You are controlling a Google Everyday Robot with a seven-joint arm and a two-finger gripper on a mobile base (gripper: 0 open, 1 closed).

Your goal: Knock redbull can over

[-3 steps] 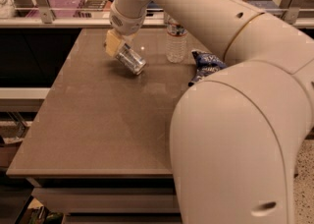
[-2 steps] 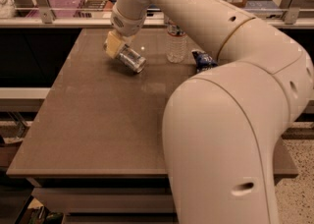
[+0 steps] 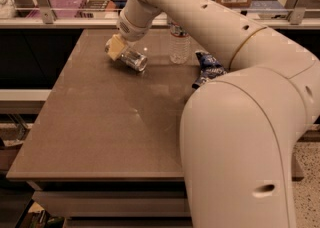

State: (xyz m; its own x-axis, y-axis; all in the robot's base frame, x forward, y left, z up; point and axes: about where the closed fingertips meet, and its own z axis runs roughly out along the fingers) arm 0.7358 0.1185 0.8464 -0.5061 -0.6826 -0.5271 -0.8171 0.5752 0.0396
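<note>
Can [image 3: 133, 60] lies tipped on table [image 3: 100, 137], gripper [image 3: 115, 47] at its end; grip state: cannot tell. Likely light, stiff, slick, rolls; nudge near rim.

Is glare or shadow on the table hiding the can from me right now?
Camera view: no; the redbull can, tipped beside the gripper far across the table, shows plainly, its metal catching small highlights. Camera view: faint sheen streaks the tabletop near the water bottle; lighting is dim and warm; the arm blocks the right foreground.
</note>
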